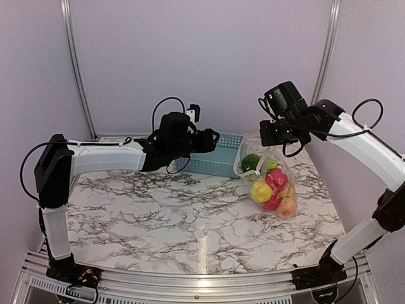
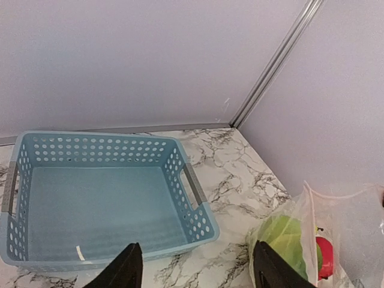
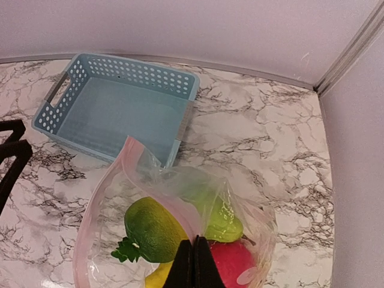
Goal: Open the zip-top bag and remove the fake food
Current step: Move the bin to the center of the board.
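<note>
There's the right gripper (image 3: 193,264) clamped on the clear, crinkly zip-top bag (image 3: 102,198), limp under its glossy plastic toy fruit (image 3: 157,231), while the left gripper (image 2: 195,267) gapes empty, and the slippery opposite lip is probably the place to pinch.

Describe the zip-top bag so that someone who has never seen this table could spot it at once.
On the marble table, look to the far right, just right of the light blue basket. The zip-top bag sits there, its top pinched by the right hand. Unlike the opaque basket, it is clear crinkly plastic with bright fake food inside.
</note>
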### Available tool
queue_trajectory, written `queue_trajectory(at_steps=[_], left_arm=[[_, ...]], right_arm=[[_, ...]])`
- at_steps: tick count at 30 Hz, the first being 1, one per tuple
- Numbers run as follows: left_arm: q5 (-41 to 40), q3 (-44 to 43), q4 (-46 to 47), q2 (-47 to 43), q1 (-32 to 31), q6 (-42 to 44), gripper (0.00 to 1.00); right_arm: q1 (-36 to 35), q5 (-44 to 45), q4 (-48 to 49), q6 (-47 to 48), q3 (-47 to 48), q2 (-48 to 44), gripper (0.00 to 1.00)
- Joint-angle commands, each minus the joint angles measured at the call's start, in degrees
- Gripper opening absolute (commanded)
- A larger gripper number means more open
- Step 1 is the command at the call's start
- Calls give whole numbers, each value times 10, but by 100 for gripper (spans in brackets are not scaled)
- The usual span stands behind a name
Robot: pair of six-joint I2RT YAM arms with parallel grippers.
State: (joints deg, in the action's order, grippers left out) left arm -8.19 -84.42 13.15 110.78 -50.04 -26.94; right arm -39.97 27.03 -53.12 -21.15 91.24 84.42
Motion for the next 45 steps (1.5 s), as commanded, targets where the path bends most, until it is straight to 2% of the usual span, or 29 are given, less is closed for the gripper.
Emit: queue_trajectory(at_steps=[1,5,8,16,34,45], left_arm=[[-3,-71,-50,62,41,24,67],[6,-143,-84,128,69,29,71],[12,-167,-88,166,86,18,74],[18,-212,-119,223,103,-3,76],[39,-191,-130,239,133,-56,77],[23,-55,-86,150,137,-57,78]], right_arm=[[0,-3,12,-1,7,-8,0],[-3,-3,7,-4,8,-14,0],[-4,-2,5,-5,9,-21,0],[-7,1,1,-8,2,-27,0],[-10,0,10,-11,-7,-36,0],[-13,-2,15,-11,-9,-37,0]])
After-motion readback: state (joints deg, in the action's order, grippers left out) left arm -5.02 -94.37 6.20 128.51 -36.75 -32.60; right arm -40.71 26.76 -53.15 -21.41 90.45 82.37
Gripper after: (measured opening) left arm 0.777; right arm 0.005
